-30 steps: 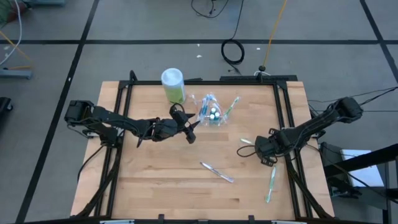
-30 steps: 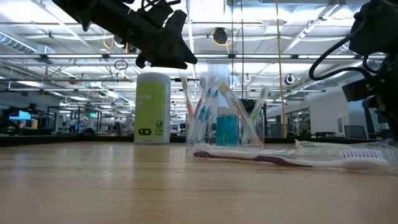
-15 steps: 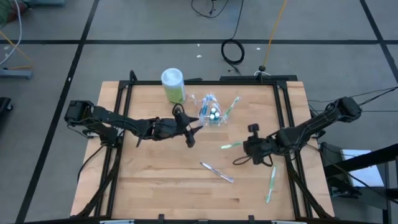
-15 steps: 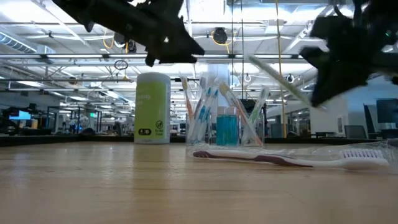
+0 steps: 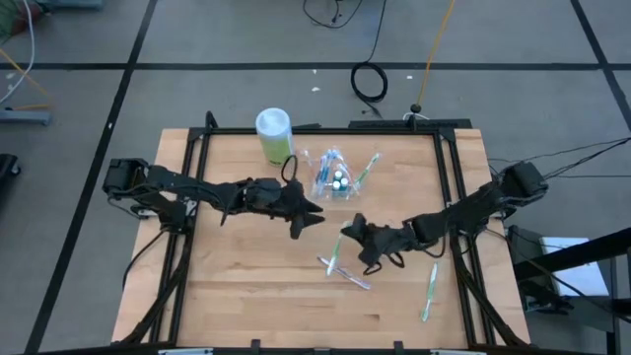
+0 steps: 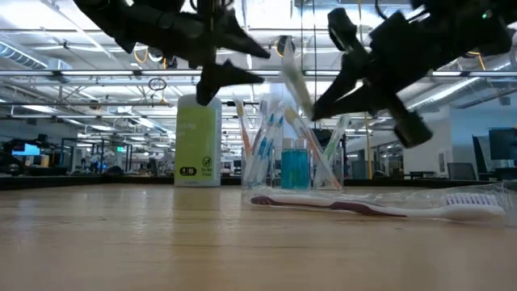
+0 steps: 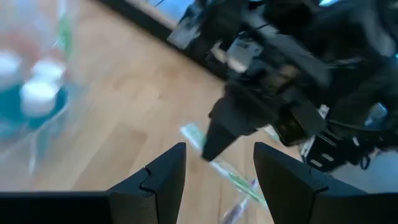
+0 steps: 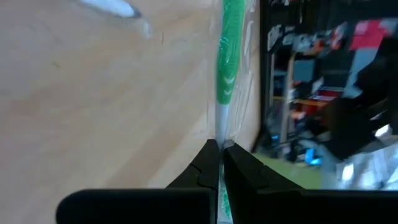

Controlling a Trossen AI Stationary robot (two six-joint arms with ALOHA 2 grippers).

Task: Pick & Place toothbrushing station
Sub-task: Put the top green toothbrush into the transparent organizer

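Note:
A clear cup point(image 5: 333, 177) holding toothbrushes and blue white-capped tubes stands at the table's far middle, also seen in the low view point(image 6: 292, 166). My right gripper point(image 5: 349, 233) hangs near the table's centre, shut on a green toothbrush point(image 5: 335, 254) in clear wrap. My left gripper point(image 5: 308, 213) hovers open just left of it, near the cup, with nothing between its fingers point(image 7: 166, 176). A purple toothbrush point(image 5: 345, 274) and another green one point(image 5: 430, 288) lie flat on the wood. My right gripper pinches the green toothbrush between its two fingers at its white end point(image 8: 219, 138). The rest of the brush runs on past the fingertips, crosswise to them. It is lifted clear of the table and tilted point(image 6: 296, 77).
A green canister with a white lid point(image 5: 275, 135) stands at the far left of the cup. One more green toothbrush point(image 5: 368, 170) stands in the cup, leaning out to the right. Black rails point(image 5: 455, 197) edge the table's sides.
My right gripper has travelled from the table's right side toward its centre and risen, rolling its wrist. The green toothbrush has come up off the wood with it and now points toward the near edge. My left gripper has rolled in place, staying open.

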